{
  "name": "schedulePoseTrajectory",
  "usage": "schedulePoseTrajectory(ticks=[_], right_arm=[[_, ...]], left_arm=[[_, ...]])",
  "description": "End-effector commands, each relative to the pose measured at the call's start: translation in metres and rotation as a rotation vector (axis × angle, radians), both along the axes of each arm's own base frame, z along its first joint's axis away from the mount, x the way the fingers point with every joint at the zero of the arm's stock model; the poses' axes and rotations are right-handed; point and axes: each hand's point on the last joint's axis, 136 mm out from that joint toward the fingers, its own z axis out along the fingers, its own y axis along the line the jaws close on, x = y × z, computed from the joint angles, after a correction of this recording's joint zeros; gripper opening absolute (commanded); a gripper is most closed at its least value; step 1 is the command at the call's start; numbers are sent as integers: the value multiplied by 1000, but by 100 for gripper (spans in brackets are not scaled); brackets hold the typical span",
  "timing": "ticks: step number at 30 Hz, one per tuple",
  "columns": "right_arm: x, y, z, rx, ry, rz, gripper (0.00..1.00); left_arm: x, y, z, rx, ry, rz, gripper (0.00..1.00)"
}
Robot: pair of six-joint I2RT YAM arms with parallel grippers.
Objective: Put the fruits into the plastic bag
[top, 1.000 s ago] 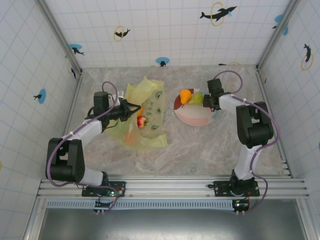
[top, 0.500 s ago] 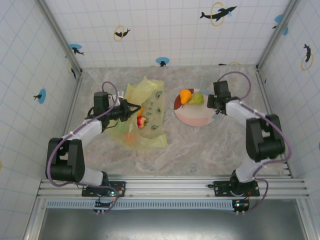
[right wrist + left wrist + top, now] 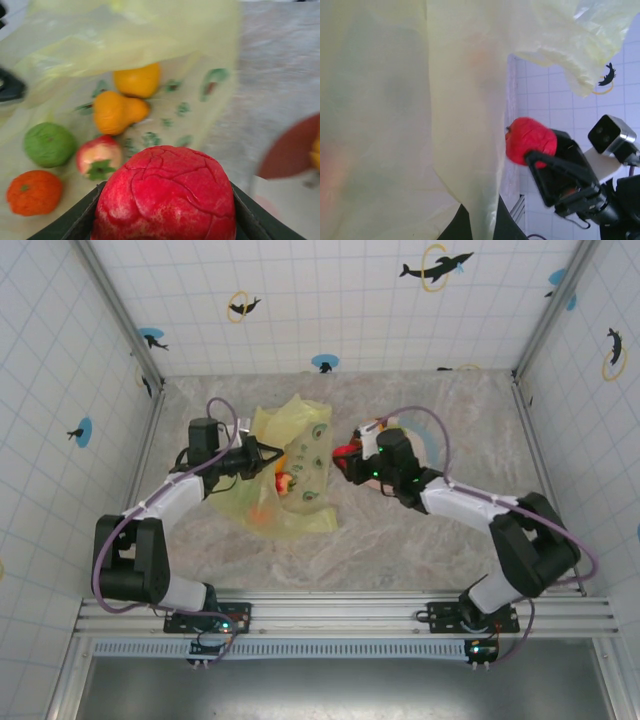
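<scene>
Transfer step. Right gripper [image 3: 353, 461] clenched on red fruit [image 3: 530, 141], just beside plastic bag [image 3: 300, 445] mouth. Left gripper [image 3: 262, 455] pinching the bag's rim, propping it open. Five other fruits [image 3: 120, 112] inside the bag. Next: push past the rim, release over the opening, avoid snagging film.

The marbled grey table [image 3: 430, 540] carried two things directly; the plastic bag [image 3: 290, 425] lay crumpled and spread out on its surface, left of the middle; the plate [image 3: 292, 150] rested just to the right of the bag, a strip of bare tabletop between them; more bare marble stretched on the bag's near side.
</scene>
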Motion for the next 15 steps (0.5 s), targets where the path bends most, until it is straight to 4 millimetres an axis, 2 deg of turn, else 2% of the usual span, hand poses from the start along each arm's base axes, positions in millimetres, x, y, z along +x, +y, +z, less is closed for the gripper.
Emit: schedulePoseTrajectory(ticks=[1, 5, 11, 15], right_arm=[[0, 44, 28, 140, -93, 113, 56], [-14, 78, 16, 200, -79, 189, 55], [-16, 117, 2, 241, -52, 227, 55], [-16, 139, 1, 307, -15, 253, 55]], left_arm=[[-2, -5, 9, 9, -34, -62, 0], [-2, -7, 21, -18, -73, -73, 0], [-2, -7, 13, -16, -56, -72, 0], [-3, -7, 10, -10, -58, -68, 0]])
